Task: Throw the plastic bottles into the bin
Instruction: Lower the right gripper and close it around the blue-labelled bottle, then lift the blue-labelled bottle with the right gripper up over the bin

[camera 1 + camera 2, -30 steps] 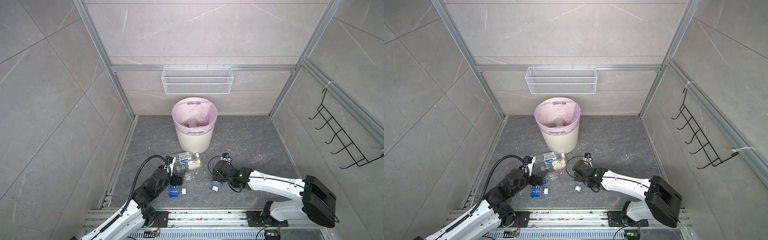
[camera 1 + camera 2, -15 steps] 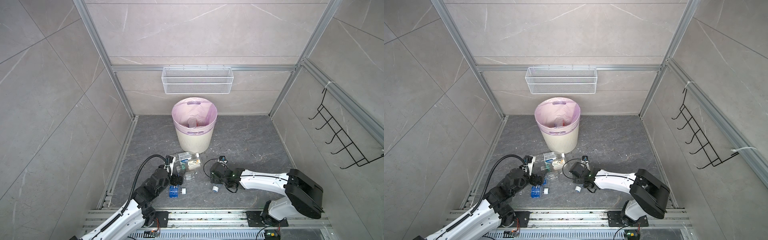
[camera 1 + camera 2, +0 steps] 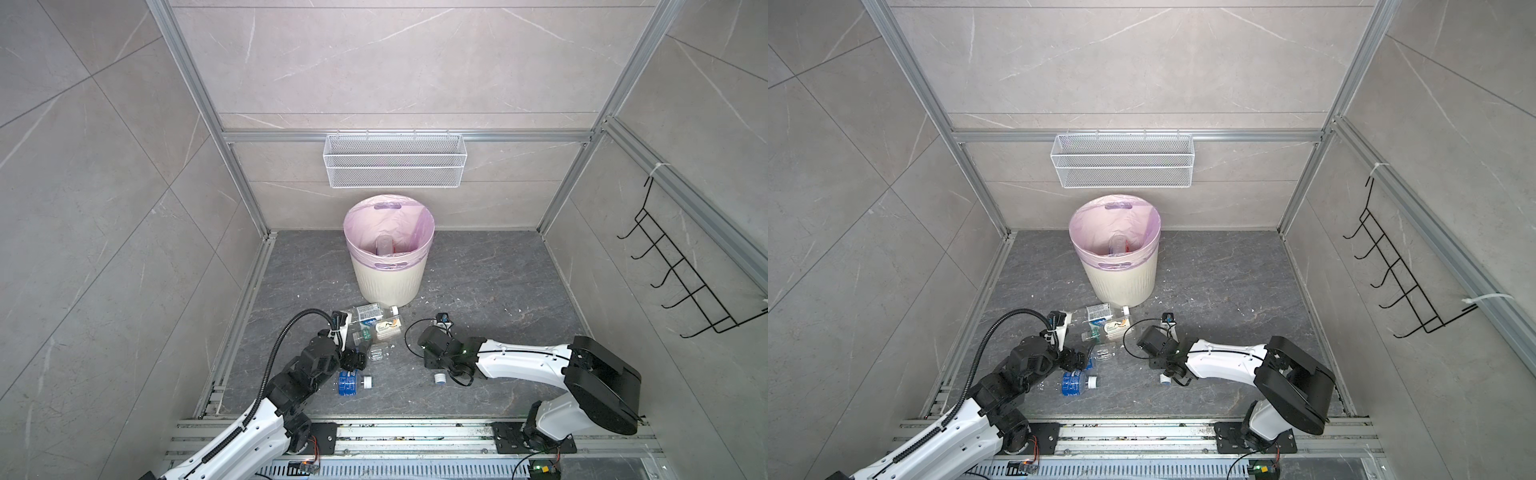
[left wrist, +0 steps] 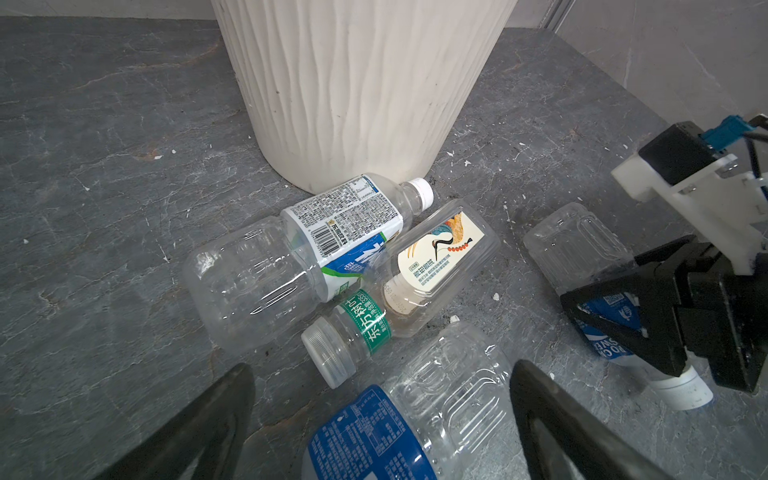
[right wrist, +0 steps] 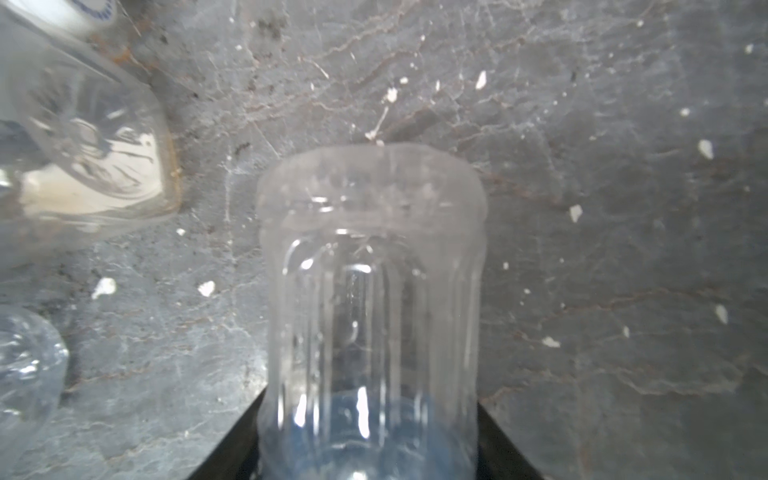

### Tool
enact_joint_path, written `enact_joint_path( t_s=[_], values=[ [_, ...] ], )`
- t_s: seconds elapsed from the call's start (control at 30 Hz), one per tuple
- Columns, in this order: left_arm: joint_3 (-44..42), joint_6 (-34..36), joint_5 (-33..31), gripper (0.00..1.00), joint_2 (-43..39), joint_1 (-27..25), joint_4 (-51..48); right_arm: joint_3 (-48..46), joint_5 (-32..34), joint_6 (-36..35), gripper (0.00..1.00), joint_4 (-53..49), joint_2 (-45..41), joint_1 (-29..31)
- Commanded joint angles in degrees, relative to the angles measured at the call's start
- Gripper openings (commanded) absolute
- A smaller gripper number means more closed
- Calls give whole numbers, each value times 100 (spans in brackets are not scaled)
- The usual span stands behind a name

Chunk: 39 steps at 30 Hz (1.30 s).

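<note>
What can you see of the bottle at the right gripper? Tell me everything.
The blue-labelled bottle is clear ribbed plastic, apparently empty, white cap on. It lies on its side on the grey floor, apart from the other bottles, base toward them. The right gripper has its fingers against both sides of its labelled middle.

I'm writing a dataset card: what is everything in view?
bin: one, cream, pink liner, back centre of floor
binned bottle: one seen, clear, inside bin
basket: one, white wire, back wall above bin
hook rack: one, black, right wall
big bottle: one, clear, white-blue label, at bin's foot
crane bottle: one, clear, cream label, green neck band, beside big bottle
blue bottles: two, blue labels, one at left gripper, one nearer the rail
held bottle: one, clear, blue label, in right gripper
left gripper: one, black, open
right gripper: one, black, shut on held bottle
</note>
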Motion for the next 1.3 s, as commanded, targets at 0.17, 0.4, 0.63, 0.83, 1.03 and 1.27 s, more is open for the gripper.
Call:
enact_joint_path(
  t_s=[0.17,0.4,0.63,0.83,1.03,1.27],
  values=[
    [8,-81,47,98,-1,31,224,-310,17,-333,55,446,-443,257],
    [12,-81,53,98,17,40,239,-357,266,-563,55,481,-653,498],
    [10,-90,57,98,14,38,231,-398,625,-859,55,510,-970,746],
    [15,-91,56,98,8,46,229,-399,871,-1114,56,575,-1233,948],
    [10,-90,55,98,8,50,225,-398,1170,-1346,56,698,-1450,1179],
    [9,-90,56,98,-10,50,214,-302,1441,-1637,55,782,-1630,1401]
  ],
)
